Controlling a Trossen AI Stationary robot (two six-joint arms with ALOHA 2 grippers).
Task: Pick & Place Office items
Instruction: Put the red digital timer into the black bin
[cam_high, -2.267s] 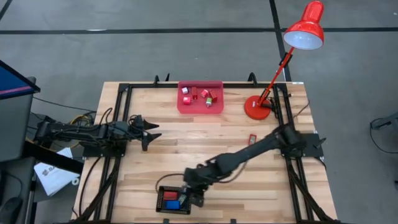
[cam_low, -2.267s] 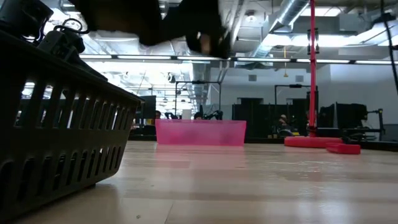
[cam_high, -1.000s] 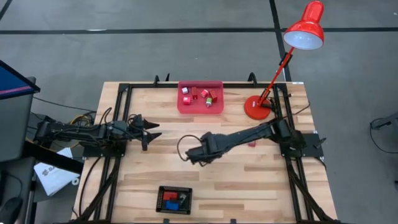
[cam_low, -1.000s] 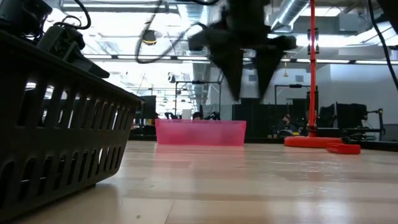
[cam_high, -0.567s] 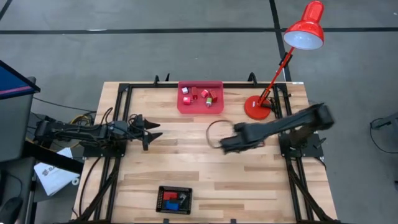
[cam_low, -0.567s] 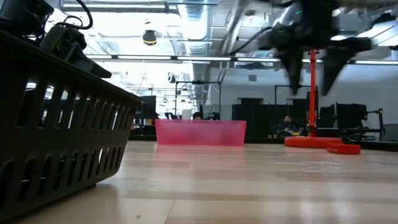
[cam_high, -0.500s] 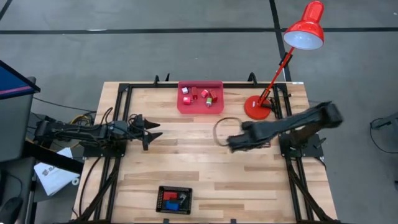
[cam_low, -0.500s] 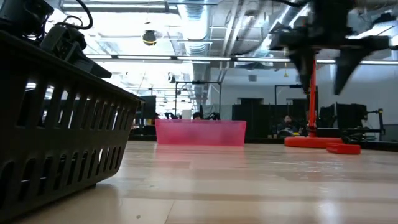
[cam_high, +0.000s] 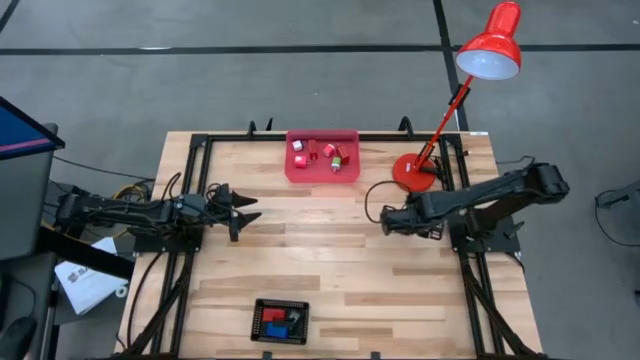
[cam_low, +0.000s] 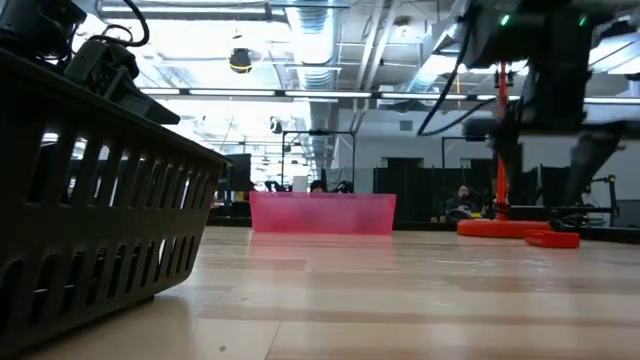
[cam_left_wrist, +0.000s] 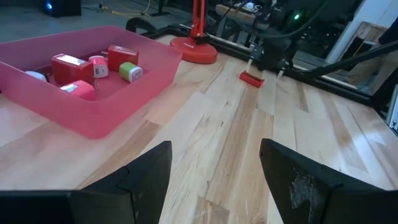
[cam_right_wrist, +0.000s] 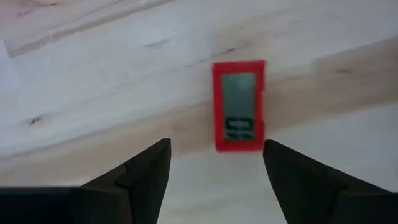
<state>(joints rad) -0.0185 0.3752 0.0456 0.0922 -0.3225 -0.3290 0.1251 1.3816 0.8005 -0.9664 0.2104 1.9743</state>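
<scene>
Red pieces (cam_high: 320, 152), pink tray (cam_high: 322, 171), black basket (cam_high: 279, 322)

A black basket (cam_low: 90, 200) looms nearest, a pink bin (cam_low: 322, 213) stands farther back, and the right tool (cam_low: 545, 150) hangs open-fingered.

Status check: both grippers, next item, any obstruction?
Right gripper open, empty, hovering above the flat red piece lying alone on bare wood. Left gripper open, idle near pink tray. Nothing in the way.
</scene>
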